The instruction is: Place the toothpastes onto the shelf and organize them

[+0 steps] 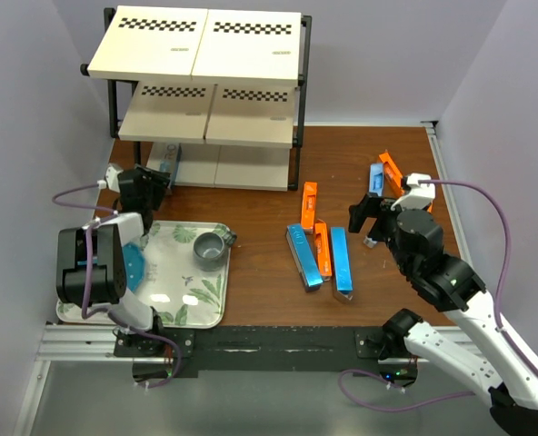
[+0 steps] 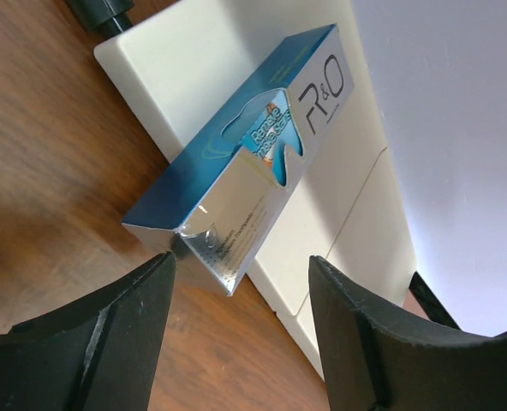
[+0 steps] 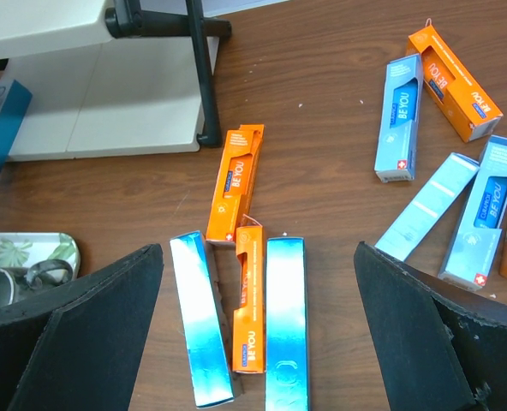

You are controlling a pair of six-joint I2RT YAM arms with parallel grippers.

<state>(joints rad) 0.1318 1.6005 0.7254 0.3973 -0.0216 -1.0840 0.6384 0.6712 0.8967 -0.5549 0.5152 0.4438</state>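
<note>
A shiny dark blue toothpaste box [image 2: 236, 171] lies on the shelf's lowest cream board [image 2: 322, 231], its near end overhanging the wood. My left gripper [image 2: 241, 282] is partly closed at that end, with the box's corner between its fingers. From above, the left gripper [image 1: 151, 186] sits at the shelf's [image 1: 205, 54] lower left. My right gripper [image 3: 255, 257] hangs wide open over two metallic blue boxes [image 3: 200, 321] [image 3: 286, 325] and two orange ones [image 3: 248, 300] [image 3: 235, 184]. Several light blue and orange toothpastes [image 3: 426, 205] lie at the right.
A leaf-patterned tray [image 1: 183, 272] at the near left holds a grey cup [image 1: 210, 250] and a blue plate [image 1: 134, 263]. The shelf's black leg [image 3: 204, 77] stands just beyond the middle boxes. White walls close in both sides.
</note>
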